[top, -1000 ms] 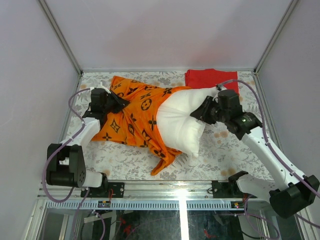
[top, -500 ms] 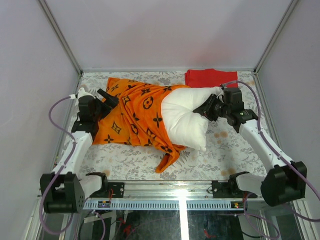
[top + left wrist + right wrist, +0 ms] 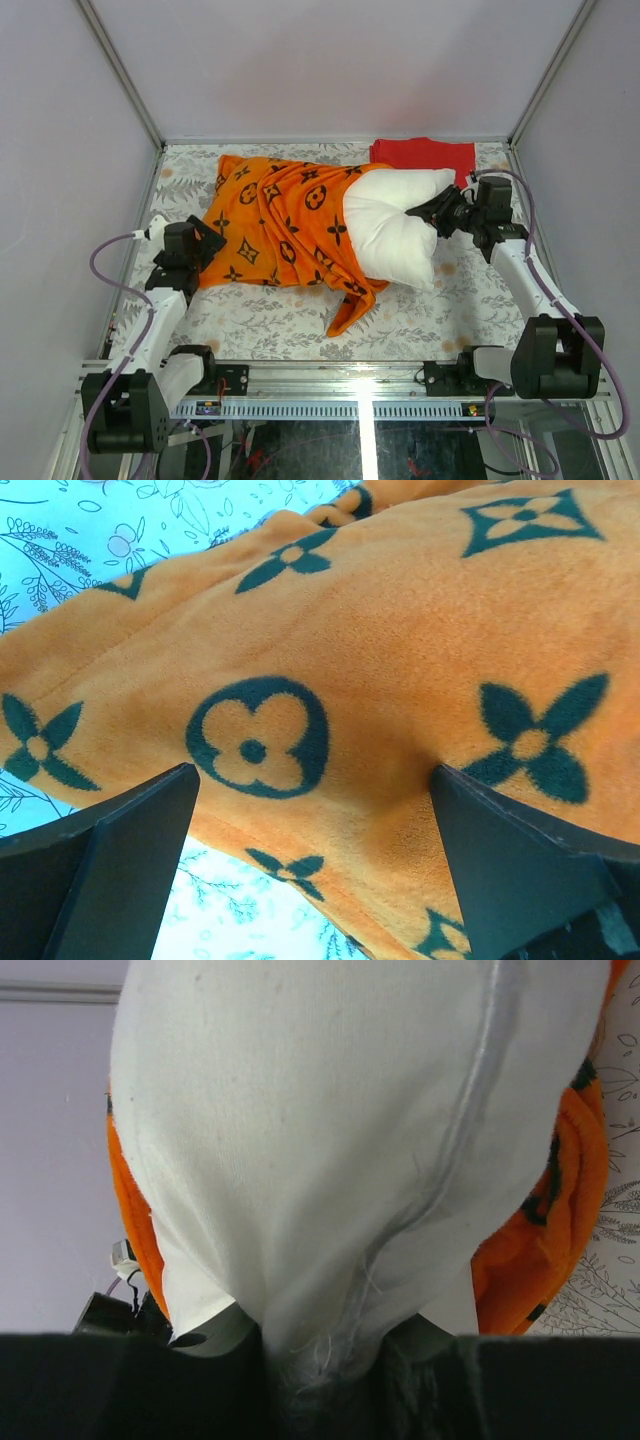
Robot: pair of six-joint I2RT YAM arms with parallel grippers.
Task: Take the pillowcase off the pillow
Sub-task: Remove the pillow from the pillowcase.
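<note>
Overhead rear view, both wrists near pillowcase (image 3: 280,225)

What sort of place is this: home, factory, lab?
Most likely a lab test cell, not a home. Plain pale panels enclose it on three sides, the left arm and right arm are bolted to a metal rail at the near edge, and the floral table covering looks like staging.
</note>
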